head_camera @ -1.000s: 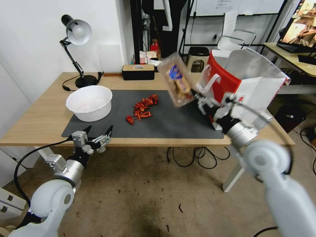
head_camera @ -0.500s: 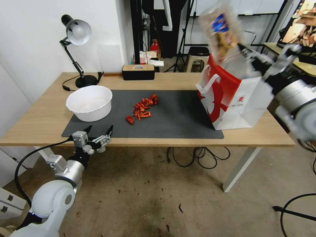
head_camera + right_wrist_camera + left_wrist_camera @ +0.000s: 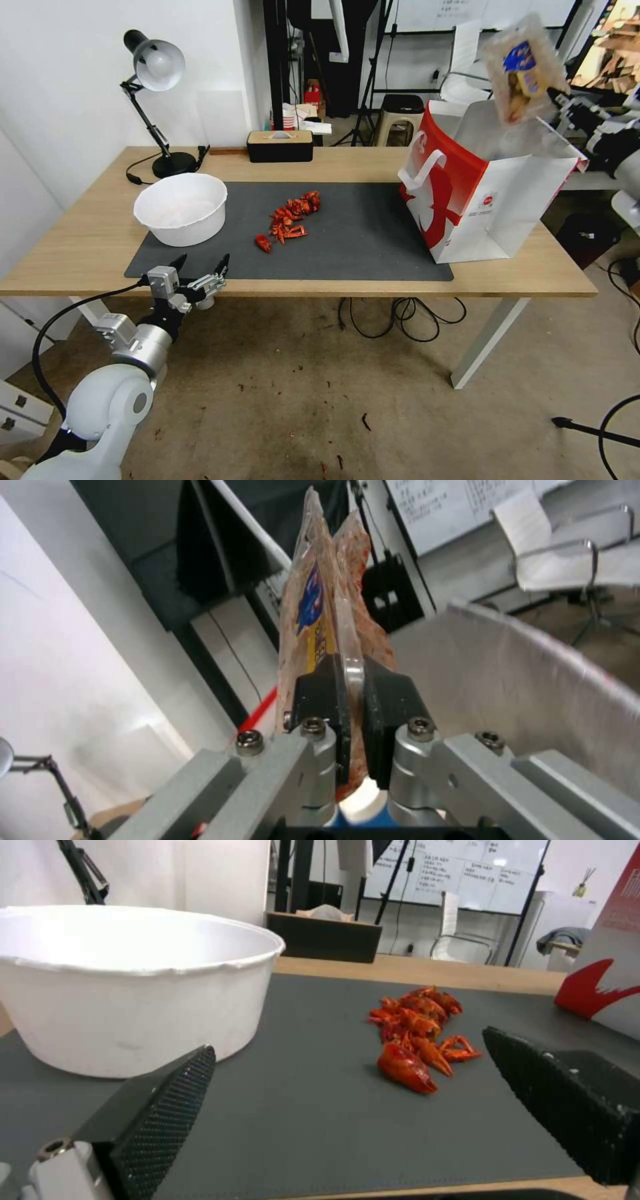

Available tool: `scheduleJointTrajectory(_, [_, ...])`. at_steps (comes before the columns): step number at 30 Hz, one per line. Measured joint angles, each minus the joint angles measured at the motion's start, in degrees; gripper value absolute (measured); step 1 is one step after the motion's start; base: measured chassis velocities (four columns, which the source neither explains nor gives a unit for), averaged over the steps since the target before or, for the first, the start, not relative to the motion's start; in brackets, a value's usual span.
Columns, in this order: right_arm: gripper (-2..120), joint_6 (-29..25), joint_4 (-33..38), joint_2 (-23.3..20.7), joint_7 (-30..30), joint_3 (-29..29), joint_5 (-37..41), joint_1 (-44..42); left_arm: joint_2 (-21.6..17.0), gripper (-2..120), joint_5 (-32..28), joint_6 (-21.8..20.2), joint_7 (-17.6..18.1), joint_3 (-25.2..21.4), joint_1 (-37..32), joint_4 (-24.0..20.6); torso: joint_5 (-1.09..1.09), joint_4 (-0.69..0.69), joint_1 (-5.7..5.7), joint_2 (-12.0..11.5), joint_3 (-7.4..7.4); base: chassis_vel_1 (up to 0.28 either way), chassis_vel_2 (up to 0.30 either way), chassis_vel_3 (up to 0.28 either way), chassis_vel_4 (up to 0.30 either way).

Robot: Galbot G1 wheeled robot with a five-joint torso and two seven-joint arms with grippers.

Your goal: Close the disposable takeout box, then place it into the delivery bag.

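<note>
Above the open mouth of the large red-and-white paper delivery bag [image 3: 477,193], which stands at the right end of the wooden table [image 3: 80,240], the right gripper [image 3: 559,101] clamps the small clear plastic takeout box [image 3: 523,67] by its edge, lid closed, blue-and-orange sticker facing the camera. Above the table's front edge near the white round bowl [image 3: 180,208], the left gripper [image 3: 200,267] hangs with fingers spread wide.
</note>
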State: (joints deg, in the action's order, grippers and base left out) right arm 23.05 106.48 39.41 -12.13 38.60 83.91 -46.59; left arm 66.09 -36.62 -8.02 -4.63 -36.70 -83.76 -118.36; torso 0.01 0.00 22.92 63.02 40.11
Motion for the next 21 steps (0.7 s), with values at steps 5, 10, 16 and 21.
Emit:
scheduleJointTrajectory(5, [3,2.45,0.24,0.86,-1.35,-0.13,0.36,-1.28,0.22,100,0.19,0.10,-0.02,0.09,-0.42,0.01,0.00,0.00,0.00,0.00,0.00,0.000,0.000,0.000,0.000])
scheduleJointTrajectory(10, [14,3.31,0.65,1.30,-2.01,0.33,0.37,-1.97,0.31,100,0.45,0.12,-0.02,0.65,-0.78,-0.15,-0.01,0.00,-0.01,0.00,0.00,0.000,0.000,0.000,0.000])
scheduleJointTrajectory(16, [39,3.38,1.07,1.82,-2.05,0.66,0.17,-2.24,0.39,100,0.48,0.13,0.09,1.10,-0.74,-0.49,-0.01,0.00,-0.01,0.01,0.00,0.000,0.000,0.000,0.000])
scheduleJointTrajectory(21, [60,3.33,1.75,2.12,-1.74,0.84,-0.09,-2.26,0.16,100,0.46,0.13,0.12,0.80,-0.79,-0.55,0.00,0.00,-0.01,0.01,0.00,0.000,0.000,0.000,0.000])
